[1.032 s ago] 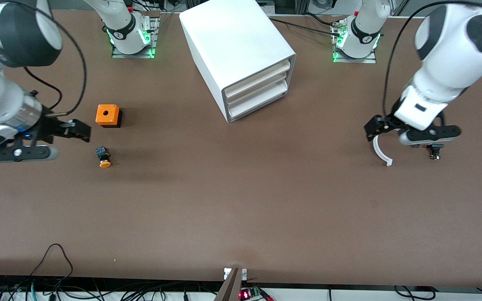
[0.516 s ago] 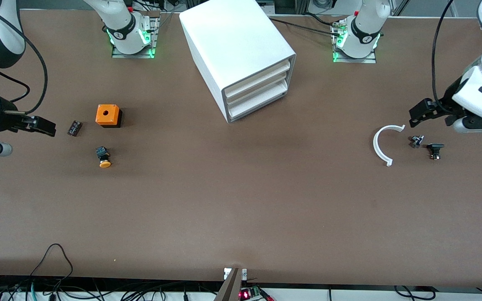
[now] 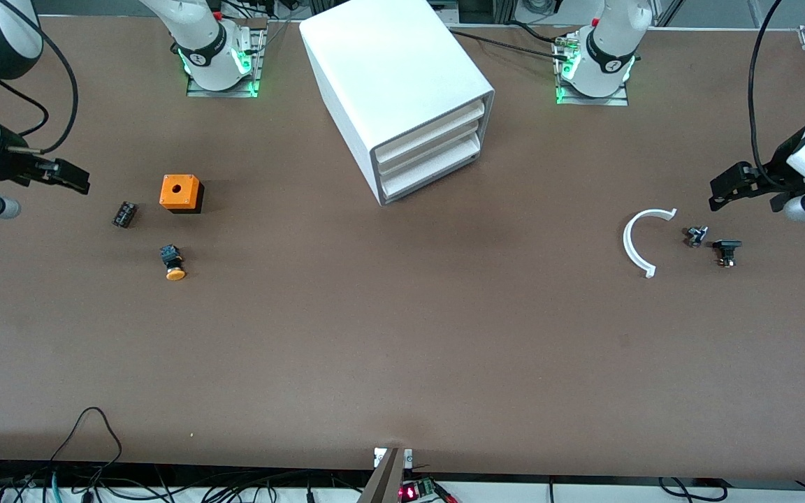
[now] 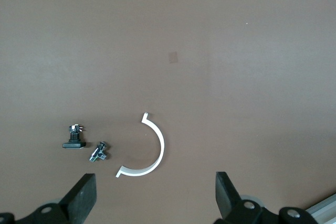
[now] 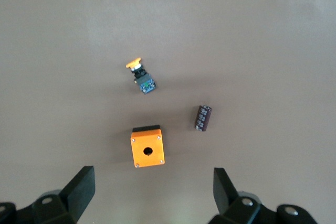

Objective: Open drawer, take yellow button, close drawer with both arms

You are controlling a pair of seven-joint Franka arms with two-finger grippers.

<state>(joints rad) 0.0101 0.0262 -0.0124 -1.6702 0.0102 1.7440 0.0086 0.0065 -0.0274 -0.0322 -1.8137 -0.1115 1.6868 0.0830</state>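
Note:
The white cabinet (image 3: 402, 77) stands mid-table between the arm bases, and its top drawer (image 3: 437, 127) is pushed in like the two below it. The button (image 3: 174, 264), with an orange cap and a dark body, lies on the table toward the right arm's end; it also shows in the right wrist view (image 5: 142, 77). My right gripper (image 3: 67, 178) hangs open and empty over the table edge at that end (image 5: 152, 190). At the left arm's end my left gripper (image 3: 731, 185) is also open and empty (image 4: 156, 198).
An orange cube with a hole (image 3: 180, 193) (image 5: 147, 149) and a small black ribbed block (image 3: 124, 214) (image 5: 203, 117) lie beside the button. A white curved strip (image 3: 636, 241) (image 4: 149, 150), a small metal part (image 3: 696, 235) and a black part (image 3: 726, 250) lie toward the left arm's end.
Both arms have swung outward toward their own table ends, and the left one has risen. The right gripper uncovered the ribbed block; the left gripper uncovered the rest of the curved strip and the metal part.

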